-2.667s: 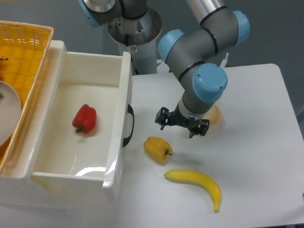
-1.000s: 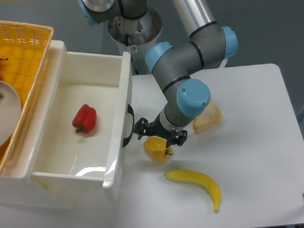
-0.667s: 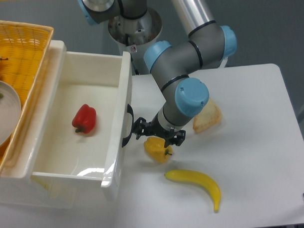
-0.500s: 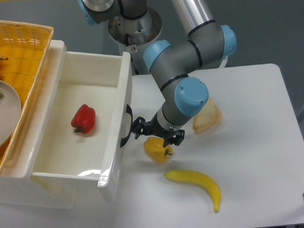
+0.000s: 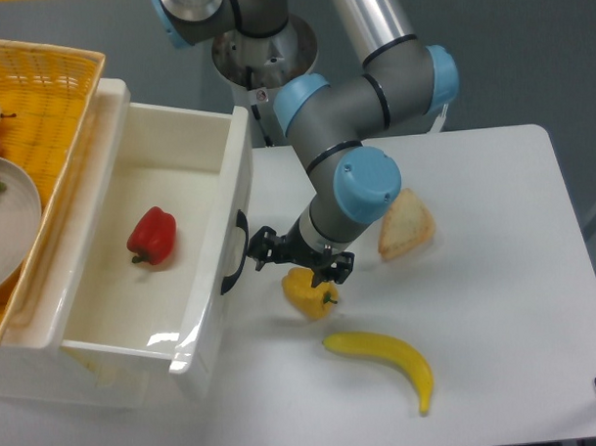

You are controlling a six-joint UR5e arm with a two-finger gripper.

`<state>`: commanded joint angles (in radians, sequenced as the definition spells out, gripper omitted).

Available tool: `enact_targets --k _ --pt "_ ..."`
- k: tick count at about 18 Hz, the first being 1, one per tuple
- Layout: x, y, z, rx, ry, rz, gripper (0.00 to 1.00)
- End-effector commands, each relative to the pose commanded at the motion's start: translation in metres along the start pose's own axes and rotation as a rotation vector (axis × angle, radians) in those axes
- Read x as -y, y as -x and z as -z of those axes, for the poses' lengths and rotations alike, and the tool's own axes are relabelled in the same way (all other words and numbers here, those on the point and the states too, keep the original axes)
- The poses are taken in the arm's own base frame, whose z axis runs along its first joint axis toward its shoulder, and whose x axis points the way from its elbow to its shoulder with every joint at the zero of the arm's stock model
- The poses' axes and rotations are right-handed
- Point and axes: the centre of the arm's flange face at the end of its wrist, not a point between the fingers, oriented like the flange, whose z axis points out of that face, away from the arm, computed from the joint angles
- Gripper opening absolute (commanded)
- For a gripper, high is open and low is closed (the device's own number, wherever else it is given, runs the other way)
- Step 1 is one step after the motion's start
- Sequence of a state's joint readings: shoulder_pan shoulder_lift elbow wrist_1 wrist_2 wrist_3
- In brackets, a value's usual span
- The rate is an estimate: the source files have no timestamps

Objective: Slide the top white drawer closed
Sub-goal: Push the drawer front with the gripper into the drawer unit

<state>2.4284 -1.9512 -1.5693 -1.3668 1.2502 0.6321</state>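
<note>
The top white drawer stands pulled out of the white cabinet, its inside open to view from above. A red bell pepper lies on its floor. A curved black handle sits on the drawer's front panel. My gripper hangs low just right of that panel, open, with nothing between its fingers. Its left finger is against the handle side of the front panel. The right finger is above a yellow pepper.
A yellow bell pepper lies under the gripper, a banana nearer the table's front, and a bread slice to the right. A yellow wicker basket holding a grey plate sits on the cabinet at the left.
The gripper has moved left from mid-table to the drawer front. The drawer has slid a little to the left, and the red pepper inside moved with it.
</note>
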Motion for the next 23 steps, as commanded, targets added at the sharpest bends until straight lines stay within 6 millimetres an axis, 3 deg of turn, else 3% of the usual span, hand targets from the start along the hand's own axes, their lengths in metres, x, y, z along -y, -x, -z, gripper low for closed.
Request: enact_targets --k 10,18,23 --pt "0.004 -0.025 0.004 0.010 -0.005 -0.006 1.00" --pt "0.008 -0.019 0.007 0.015 -0.011 -0.004 1.00" --pt "0.010 -0.004 0.005 0.015 -0.010 0.008 1.00"
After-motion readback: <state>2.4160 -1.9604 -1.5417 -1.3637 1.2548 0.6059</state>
